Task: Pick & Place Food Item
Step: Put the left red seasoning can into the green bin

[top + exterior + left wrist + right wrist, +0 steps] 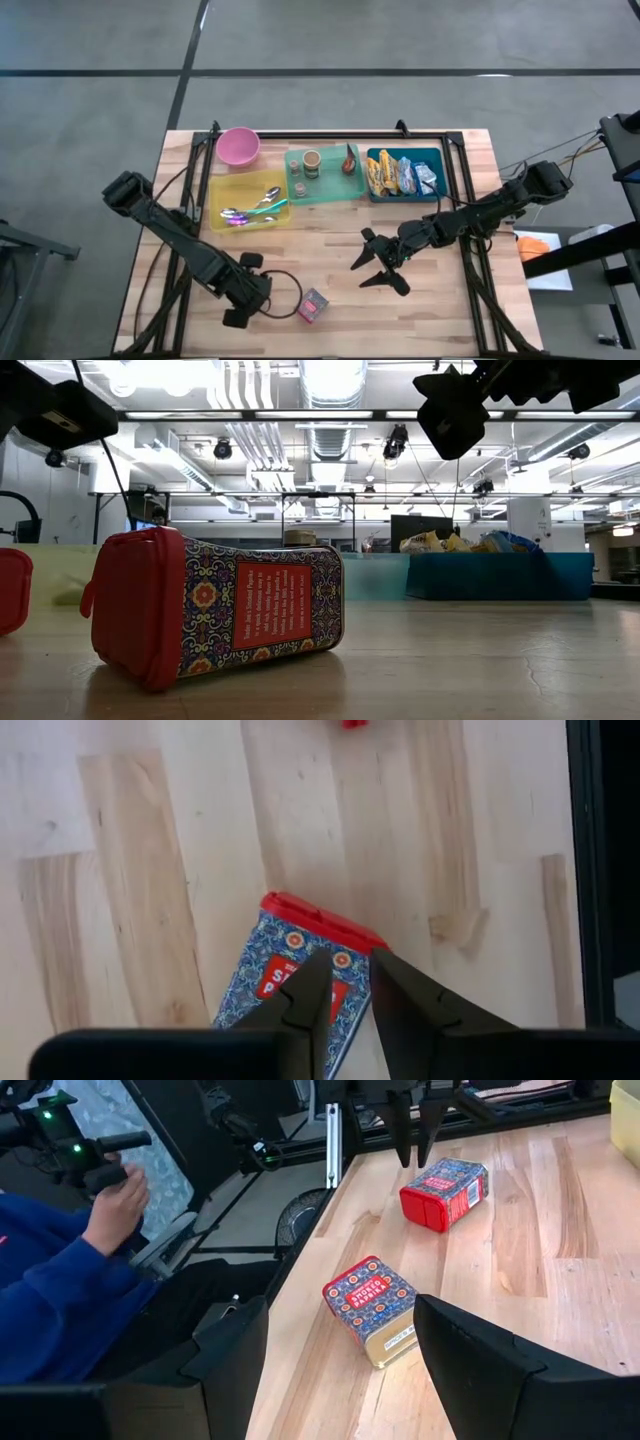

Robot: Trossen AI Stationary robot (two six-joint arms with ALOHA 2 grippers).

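Two red-lidded patterned spice tins lie on the wooden table near its front edge. One tin [445, 1192] lies on its side under my left gripper [415, 1140]. That gripper points down, open by a narrow gap, with nothing between its fingers [345, 985]. In the left wrist view this tin [290, 960] shows past the fingertips. The other tin [313, 306] [372, 1310] rests on the wood to the right of it. A tin on its side [215, 610] looms large in the left half of the low view. My right gripper [380, 265] hangs open at mid-table, well above the wood.
Along the far edge stand a pink bowl [238, 146], a yellow tray [225, 190] with spoons, a green tray [330, 188] with small cups, and a blue tray [440, 155] of snack packets. A person's hand [115, 1200] holds a controller beyond the near edge.
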